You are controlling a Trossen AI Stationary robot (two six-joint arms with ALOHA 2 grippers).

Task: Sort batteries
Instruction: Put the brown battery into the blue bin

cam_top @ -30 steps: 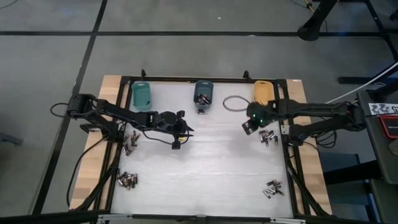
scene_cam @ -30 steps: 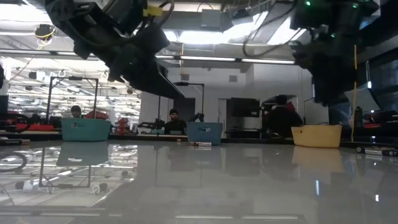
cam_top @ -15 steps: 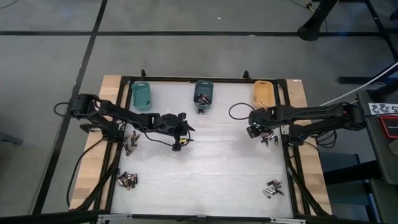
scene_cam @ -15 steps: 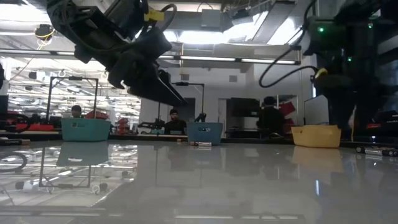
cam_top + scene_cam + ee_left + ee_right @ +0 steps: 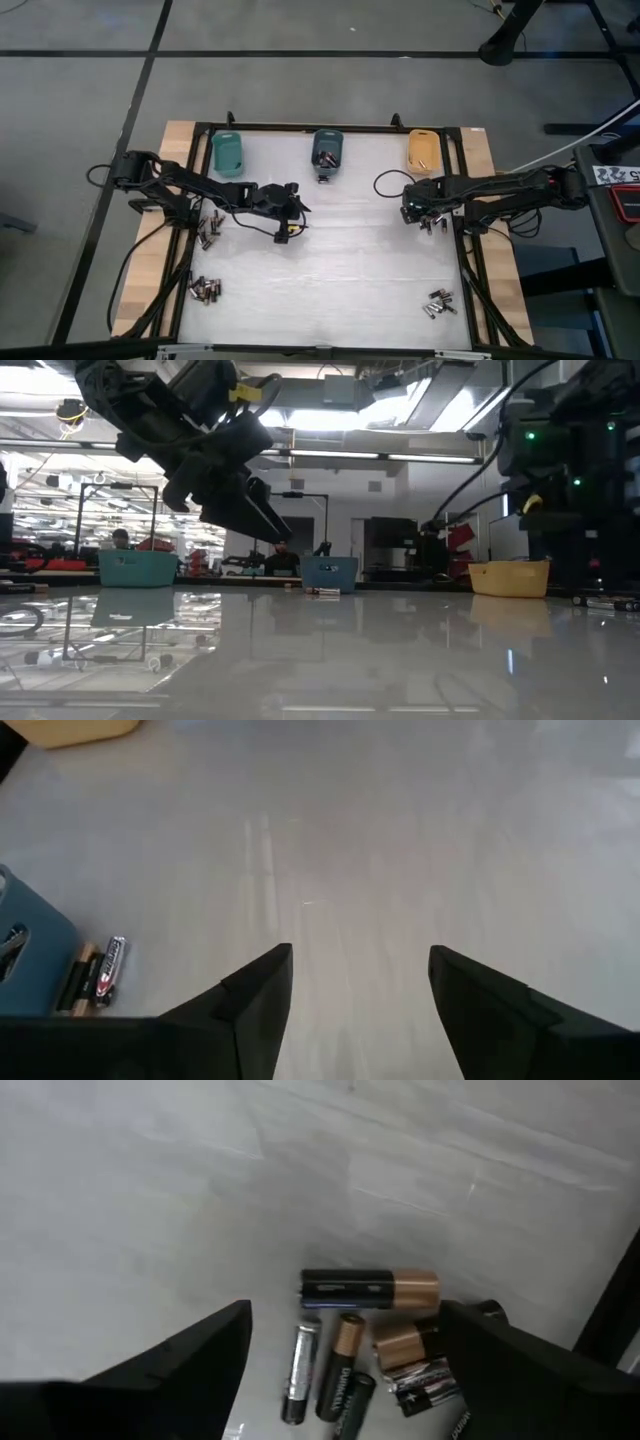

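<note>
Both jaws stand open and empty. Right gripper [image 5: 412, 212] hovers over batteries [image 5: 368, 1338] near the orange bin [image 5: 422, 148]; next, lower and pinch one. Left gripper [image 5: 290, 232] waits mid-table.

The table [image 5: 330, 270] has a smooth pale top with faint streaks; seen level from the low view it is glossy enough to mirror the ceiling lights and the bins. Bare light wood [image 5: 140, 290] shows along its outer edges, framed by thin black metal rails [image 5: 330, 128]. The batteries [image 5: 370, 1288] have shiny wrappers, black with coppery bands, one slim cell silvery like bare metal. The teal bin [image 5: 228, 153], blue bin [image 5: 327, 148] and orange bin [image 5: 422, 148] look like smooth moulded plastic. The fingers [image 5: 255, 1005] of the left pincer and the fingers [image 5: 190, 1355] of the right pincer are matt black, plastic by their look.
</note>
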